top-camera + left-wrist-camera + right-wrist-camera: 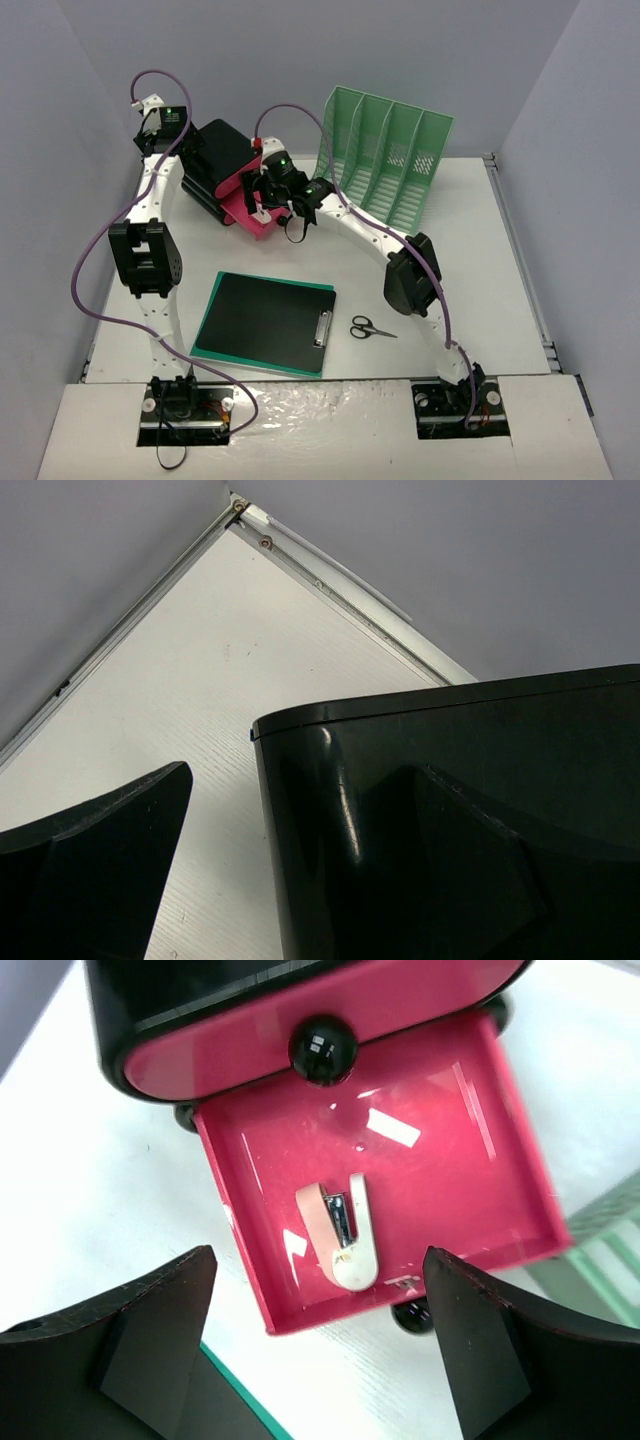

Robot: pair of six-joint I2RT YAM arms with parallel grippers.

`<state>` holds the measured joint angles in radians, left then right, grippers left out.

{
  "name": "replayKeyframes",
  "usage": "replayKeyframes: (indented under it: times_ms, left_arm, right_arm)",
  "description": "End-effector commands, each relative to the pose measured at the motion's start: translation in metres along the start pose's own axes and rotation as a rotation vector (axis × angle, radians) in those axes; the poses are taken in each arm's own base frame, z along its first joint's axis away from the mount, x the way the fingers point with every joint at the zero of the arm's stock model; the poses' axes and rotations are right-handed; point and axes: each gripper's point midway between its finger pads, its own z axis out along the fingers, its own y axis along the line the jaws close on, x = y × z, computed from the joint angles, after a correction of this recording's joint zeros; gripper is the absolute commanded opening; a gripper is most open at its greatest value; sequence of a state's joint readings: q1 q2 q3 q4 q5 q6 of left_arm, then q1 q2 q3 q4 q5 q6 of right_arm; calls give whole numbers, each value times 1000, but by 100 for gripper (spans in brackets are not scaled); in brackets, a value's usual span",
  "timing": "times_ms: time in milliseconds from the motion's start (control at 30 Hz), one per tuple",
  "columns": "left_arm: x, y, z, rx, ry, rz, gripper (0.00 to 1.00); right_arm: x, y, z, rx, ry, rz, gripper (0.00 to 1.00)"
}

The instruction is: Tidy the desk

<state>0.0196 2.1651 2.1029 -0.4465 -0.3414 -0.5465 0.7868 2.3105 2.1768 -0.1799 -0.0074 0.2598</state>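
White desk [480,300] fills the top view, arm bases at its near edge. Black box [222,150] with pink drawers sits far left on the desk. Its lower drawer [400,1180] is pulled out and its upper one is shut, black knob [322,1048] facing out. A small white and pink stapler [348,1235] lies flat in the open drawer, near its front. Right gripper [318,1258] hangs over the drawer front, jaws spread wide, nothing between them, not touching the stapler. Left gripper [300,780] is low at the box's far-left corner, jaws wide. One finger [90,880] is clear of the box with bare desk showing between; the other finger looks to be against the glossy wall, contact unclear, no grip seen. Mint rack [395,160] stands upright far centre-right, just beside the right arm. Black clipboard [270,318] lies on a green mat [205,340], near centre-left. Scissors [371,328] lie closed, just right of the clipboard, apart from it.
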Motion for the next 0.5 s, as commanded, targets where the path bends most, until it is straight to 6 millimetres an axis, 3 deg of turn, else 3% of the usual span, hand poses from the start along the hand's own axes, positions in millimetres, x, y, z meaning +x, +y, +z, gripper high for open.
replayKeyframes:
  times_ms: [0, 267, 467]
  left_arm:
    - [43, 39, -5, -102, 166, 145, 90]
    - [42, 38, -5, -98, 168, 140, 90]
    - [42, 36, -4, -96, 168, 137, 90]
  right_arm:
    - [-68, 0, -59, 29, -163, 1, 79]
    - [33, -34, -43, 145, 58, -38, 70]
    - [71, -51, -33, 180, 78, -68, 70]
